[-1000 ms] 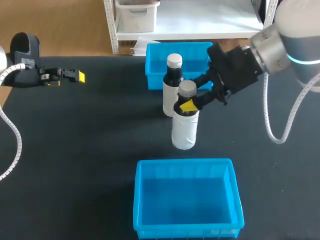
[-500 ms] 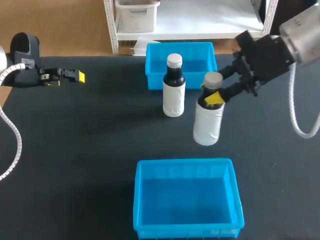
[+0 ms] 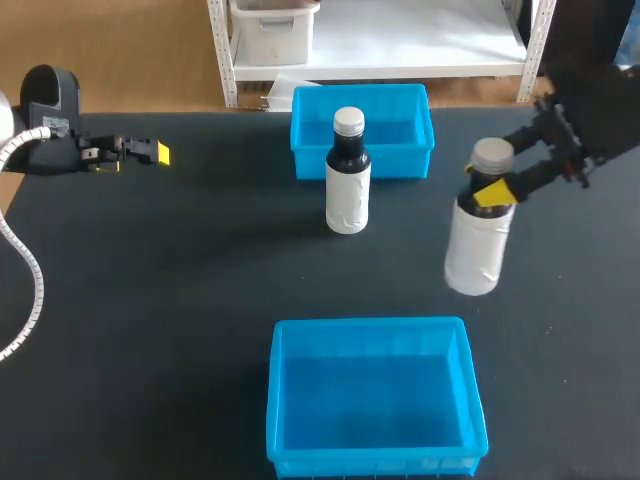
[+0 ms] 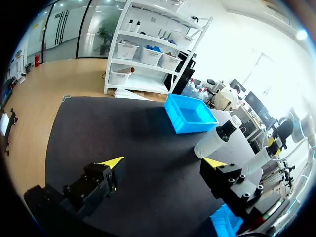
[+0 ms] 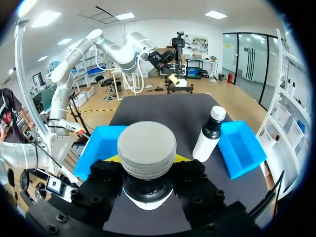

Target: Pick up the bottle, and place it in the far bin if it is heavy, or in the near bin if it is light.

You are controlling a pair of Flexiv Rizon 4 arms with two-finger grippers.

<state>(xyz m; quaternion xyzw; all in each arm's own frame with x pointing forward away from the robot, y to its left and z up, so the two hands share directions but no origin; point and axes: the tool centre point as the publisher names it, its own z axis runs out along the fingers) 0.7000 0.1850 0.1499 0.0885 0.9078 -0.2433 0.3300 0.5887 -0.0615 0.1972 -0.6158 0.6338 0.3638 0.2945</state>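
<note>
Rightward the right gripper (image 3: pixel 492 193) has swung since a second ago, carrying the held bottle (image 3: pixel 478 250) away from the second bottle (image 3: pixel 348 180). Its yellow-tipped fingers pinch the neck just under the grey cap, and the held bottle is upright over the dark table (image 3: pixel 180 300). The second bottle stands at 10 o'clock from it, just before the far bin (image 3: pixel 310 160). The near bin (image 3: pixel 370 326) lies at 7 o'clock. Well apart at 9 o'clock, the left gripper (image 3: pixel 150 152) is spread and grips nothing.

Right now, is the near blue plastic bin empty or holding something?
Empty. In the head view the near blue plastic bin shows only its bare blue floor.
</note>
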